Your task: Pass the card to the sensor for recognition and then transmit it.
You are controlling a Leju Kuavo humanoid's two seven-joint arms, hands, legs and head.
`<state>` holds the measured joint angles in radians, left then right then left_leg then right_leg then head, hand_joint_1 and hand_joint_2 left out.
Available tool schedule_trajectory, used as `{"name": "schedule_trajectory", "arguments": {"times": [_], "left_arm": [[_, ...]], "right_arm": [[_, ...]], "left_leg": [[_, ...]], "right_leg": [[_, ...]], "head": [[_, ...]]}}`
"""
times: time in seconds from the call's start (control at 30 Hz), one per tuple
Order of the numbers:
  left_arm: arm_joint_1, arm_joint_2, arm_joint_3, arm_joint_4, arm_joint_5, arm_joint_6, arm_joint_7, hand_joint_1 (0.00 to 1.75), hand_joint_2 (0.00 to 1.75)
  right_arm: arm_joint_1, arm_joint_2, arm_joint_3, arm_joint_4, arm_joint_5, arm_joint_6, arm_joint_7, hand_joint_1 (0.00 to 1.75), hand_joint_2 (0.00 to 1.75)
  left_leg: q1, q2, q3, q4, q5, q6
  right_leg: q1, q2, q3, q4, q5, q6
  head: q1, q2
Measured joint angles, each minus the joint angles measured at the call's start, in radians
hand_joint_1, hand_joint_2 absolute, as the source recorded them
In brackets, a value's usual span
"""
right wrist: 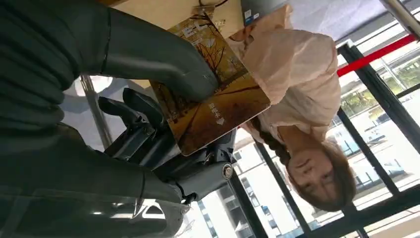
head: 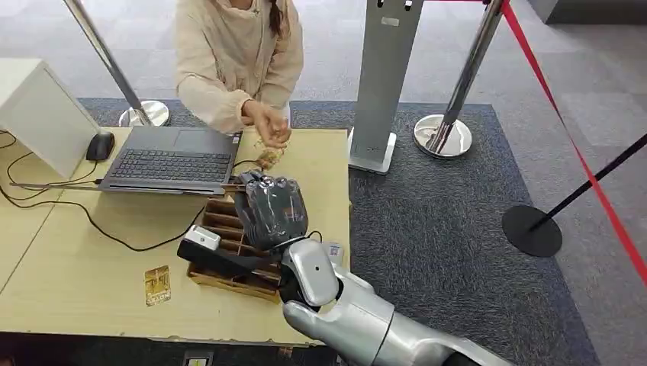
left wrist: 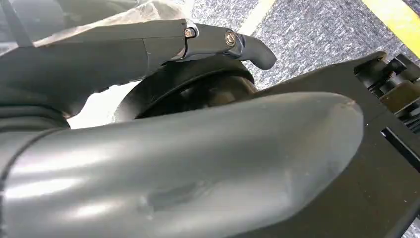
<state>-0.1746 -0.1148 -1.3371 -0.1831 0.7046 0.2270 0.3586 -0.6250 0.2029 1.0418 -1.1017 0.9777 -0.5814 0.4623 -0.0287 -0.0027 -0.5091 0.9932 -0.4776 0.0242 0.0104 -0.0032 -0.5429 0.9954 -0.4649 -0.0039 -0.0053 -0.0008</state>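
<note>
Your right hand's fingers (right wrist: 148,124) and thumb are pinched on the card (right wrist: 213,94), holding it by one end so that most of its face stands free toward the person (head: 236,57) across the table (head: 76,282). In the head view the right hand (head: 271,210) hangs above the wooden tray (head: 229,278), with the card's far edge just showing near the person's hand (head: 267,126), which is close to it but, as far as you can tell, not yet on it. Treat the card as light, thin and stiff, probably glossy and so inclined to slip; I judge the end grip sound, since it leaves the long free part for the person to take. The tray is a slotted holder with dividers; a small white and black device (head: 202,238), the camera on your right wrist, shows at its near corner, and you cannot tell what the slots hold. A second card (head: 157,284) lies flat on the table beside the tray. The left hand (left wrist: 198,163) shows by its thumb and a dark finger, apart from one another with nothing seen between them.
</note>
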Motion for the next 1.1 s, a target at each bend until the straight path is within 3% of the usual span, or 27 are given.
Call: {"name": "schedule_trajectory", "arguments": {"times": [0.23, 0.57, 0.67, 0.87, 1.1], "left_arm": [[0.001, 0.000, 0.000, 0.000, 0.003, 0.002, -0.005, 0.00, 0.00], [0.008, 0.001, 0.014, 0.003, 0.019, 0.012, -0.022, 0.00, 0.00], [0.013, 0.002, 0.024, 0.003, 0.025, 0.016, -0.041, 0.00, 0.00], [0.027, 0.031, 0.035, 0.006, 0.043, -0.035, -0.142, 0.00, 0.00], [0.031, 0.037, 0.053, 0.006, 0.060, -0.037, -0.155, 0.00, 0.00]], "right_arm": [[0.007, -0.015, 0.000, -0.062, 0.075, 0.013, 0.032, 1.62, 1.75], [0.084, -0.122, -0.032, -0.333, 0.229, 0.082, 0.090, 1.57, 1.75], [0.122, -0.158, -0.047, -0.410, 0.254, 0.092, 0.093, 1.57, 1.75], [0.214, -0.220, -0.075, -0.523, 0.294, 0.101, 0.092, 1.59, 1.75], [0.312, -0.278, -0.109, -0.556, 0.246, 0.083, 0.089, 1.62, 1.75]], "left_leg": [[0.000, 0.000, 0.000, 0.000, 0.000, 0.000], [0.000, 0.001, 0.001, 0.000, 0.000, 0.000], [0.000, 0.000, 0.001, 0.000, 0.000, 0.000], [0.000, 0.001, 0.001, 0.000, 0.000, 0.000], [0.000, 0.001, 0.001, 0.000, 0.000, 0.000]], "right_leg": [[0.000, 0.000, 0.000, 0.000, 0.000, 0.000], [0.000, 0.000, 0.000, 0.000, 0.000, 0.000], [0.000, 0.000, 0.000, -0.001, 0.000, 0.000], [0.000, 0.000, 0.000, 0.000, 0.000, 0.000], [0.000, 0.000, 0.000, 0.000, 0.000, 0.000]], "head": [[0.000, 0.000], [0.000, 0.000], [0.000, 0.000], [0.000, 0.000], [0.000, 0.000]]}}
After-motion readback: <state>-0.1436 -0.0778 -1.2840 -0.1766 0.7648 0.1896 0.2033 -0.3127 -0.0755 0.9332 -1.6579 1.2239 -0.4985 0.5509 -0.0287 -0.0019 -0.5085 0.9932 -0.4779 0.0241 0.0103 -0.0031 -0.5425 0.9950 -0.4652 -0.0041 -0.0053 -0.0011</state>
